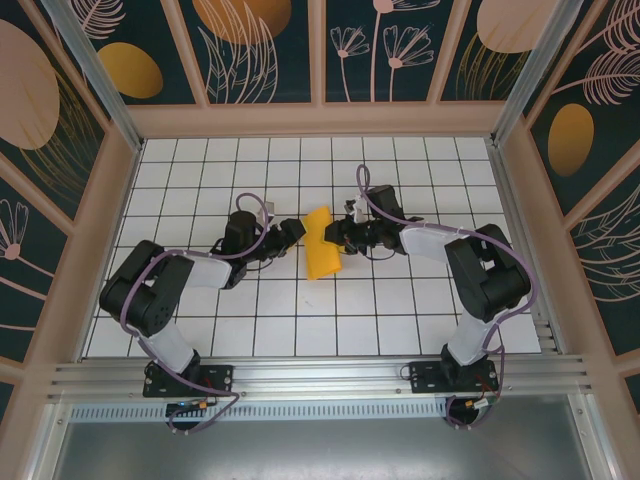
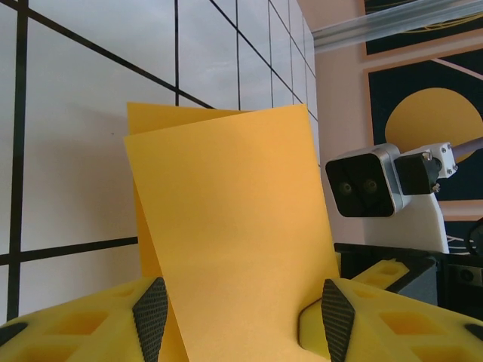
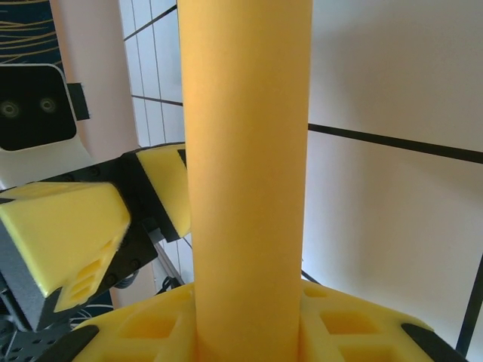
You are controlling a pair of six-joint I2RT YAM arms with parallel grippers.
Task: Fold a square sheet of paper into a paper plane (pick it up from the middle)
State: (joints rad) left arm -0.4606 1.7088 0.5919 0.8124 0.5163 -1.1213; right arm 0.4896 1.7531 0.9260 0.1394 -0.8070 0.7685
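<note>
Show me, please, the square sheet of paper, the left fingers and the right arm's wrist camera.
square sheet of paper (image 2: pixel 234 226): left wrist view, middle of front flap.
left fingers (image 2: pixel 151 320): left wrist view, one dark pad.
right wrist camera (image 2: pixel 361 186): left wrist view, lens face.

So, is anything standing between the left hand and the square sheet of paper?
Nothing visible does. The square sheet of paper, bent over on itself, sits between the open jaws of the left hand, with no other object between them. The right hand grips its opposite side.
</note>
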